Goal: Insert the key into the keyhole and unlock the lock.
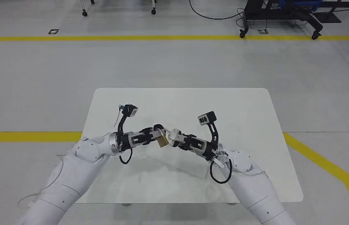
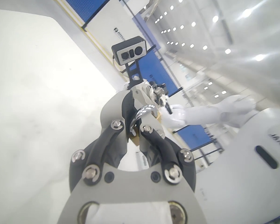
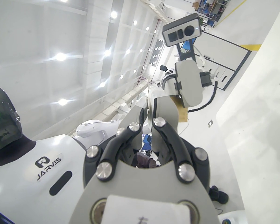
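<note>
**Poised for insertion in mid-air**

Top view: holds the lock [image 1: 162, 143] in the closed left claw [image 1: 155, 135], clear of the bench [image 1: 247, 112], tip to tip with the right claw [image 1: 173, 137]; raised, probably, to free both wrists for aligning.

Left wrist view: grips the silver shackle at the fingertips, brass body beyond, likely to keep the keyhole end facing the right claw.

Right wrist view: pinches the key [image 3: 150, 111] in the closed right claw, aimed at the lock; cannot tell whether inserted yet.

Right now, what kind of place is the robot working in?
Probably a big factory hall or robot lab: yellow lines painted on a grey floor, rows of ceiling lights high overhead, and a wheeled rack beyond the table.
</note>
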Robot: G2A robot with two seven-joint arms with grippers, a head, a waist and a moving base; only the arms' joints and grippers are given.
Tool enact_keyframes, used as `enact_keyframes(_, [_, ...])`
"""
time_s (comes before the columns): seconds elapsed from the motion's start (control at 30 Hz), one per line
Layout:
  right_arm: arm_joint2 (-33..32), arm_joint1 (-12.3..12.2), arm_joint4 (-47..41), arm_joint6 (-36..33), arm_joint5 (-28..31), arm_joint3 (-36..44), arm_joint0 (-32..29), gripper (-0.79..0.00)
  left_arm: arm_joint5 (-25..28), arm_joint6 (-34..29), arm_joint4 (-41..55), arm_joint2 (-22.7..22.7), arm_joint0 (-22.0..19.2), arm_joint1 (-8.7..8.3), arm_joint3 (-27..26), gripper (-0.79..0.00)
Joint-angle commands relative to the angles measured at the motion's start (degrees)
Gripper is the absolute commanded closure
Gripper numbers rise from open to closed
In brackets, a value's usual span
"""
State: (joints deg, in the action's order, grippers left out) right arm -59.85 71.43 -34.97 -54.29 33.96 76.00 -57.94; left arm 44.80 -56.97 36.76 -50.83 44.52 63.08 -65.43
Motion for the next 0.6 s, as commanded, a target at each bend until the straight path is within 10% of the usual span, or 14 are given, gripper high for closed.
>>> enact_keyframes(0.0, [-1.09, -0.23, -1.09, -1.71, 2.96, 0.86, -1.12, 0.0, -4.07, -6.59, 12.06, 0.05, -0.81, 0.4, 1.69, 0.0])
enact_keyframes(0.23, [-3.44, -0.71, -1.99, -3.54, 6.86, 2.28, -3.29, 0.0, -19.0, -20.76, 35.29, 0.24, -2.5, 3.02, 11.74, 0.0])
enact_keyframes(0.57, [-3.64, -0.77, -0.9, -2.95, 5.53, 1.99, -3.16, 0.0, -19.82, -21.62, 35.76, 0.41, -2.82, 3.19, 12.34, 0.0])
